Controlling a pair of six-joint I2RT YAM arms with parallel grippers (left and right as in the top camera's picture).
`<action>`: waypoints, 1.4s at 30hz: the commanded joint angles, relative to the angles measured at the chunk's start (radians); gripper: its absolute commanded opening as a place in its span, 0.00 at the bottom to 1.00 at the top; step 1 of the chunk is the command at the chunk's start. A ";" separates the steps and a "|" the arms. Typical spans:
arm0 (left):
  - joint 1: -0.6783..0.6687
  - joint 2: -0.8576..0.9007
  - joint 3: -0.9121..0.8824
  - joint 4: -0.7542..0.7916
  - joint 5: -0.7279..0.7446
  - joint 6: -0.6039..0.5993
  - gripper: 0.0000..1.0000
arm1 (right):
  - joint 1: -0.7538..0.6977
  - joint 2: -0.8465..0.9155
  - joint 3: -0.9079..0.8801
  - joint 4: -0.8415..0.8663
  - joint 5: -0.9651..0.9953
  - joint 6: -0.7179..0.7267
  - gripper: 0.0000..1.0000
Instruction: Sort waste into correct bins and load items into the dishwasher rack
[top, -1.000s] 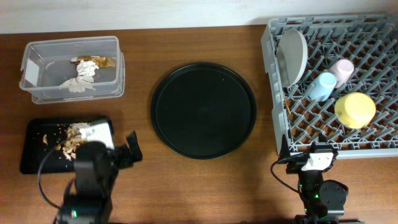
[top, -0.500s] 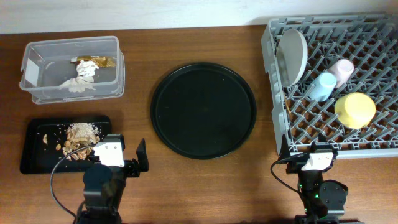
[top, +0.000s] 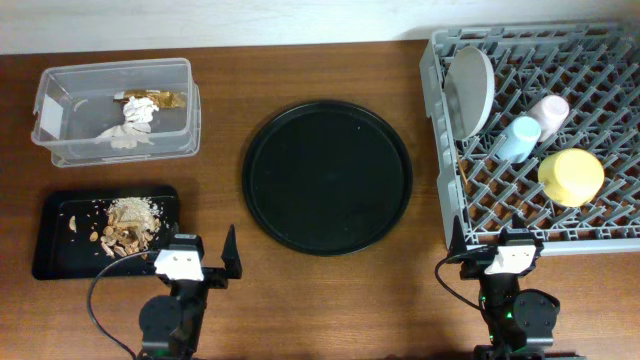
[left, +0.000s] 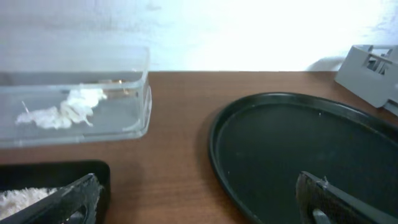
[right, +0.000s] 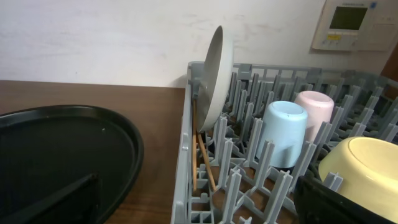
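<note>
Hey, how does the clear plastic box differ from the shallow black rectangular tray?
The clear box is see-through with tall walls; the black tray is opaque and shallow. The clear box holds crumpled white paper and a gold-brown wrapper; the black tray holds beige food scraps. Both are rectangular and similar in size.

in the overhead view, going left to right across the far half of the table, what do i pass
clear plastic rectangular box -> large round black tray -> large square grey lattice dishwasher rack, and inside it: pale grey-green round plate -> light blue cup -> pink cup -> yellow bowl
</note>
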 joint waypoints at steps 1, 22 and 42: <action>-0.002 -0.069 -0.024 -0.022 0.010 0.077 0.99 | -0.006 -0.007 -0.007 -0.001 -0.005 0.008 0.98; 0.035 -0.174 -0.024 -0.093 -0.041 0.089 0.99 | -0.006 -0.004 -0.007 -0.001 -0.005 0.008 0.98; 0.036 -0.174 -0.024 -0.091 -0.041 0.108 1.00 | -0.006 -0.004 -0.007 -0.001 -0.005 0.008 0.98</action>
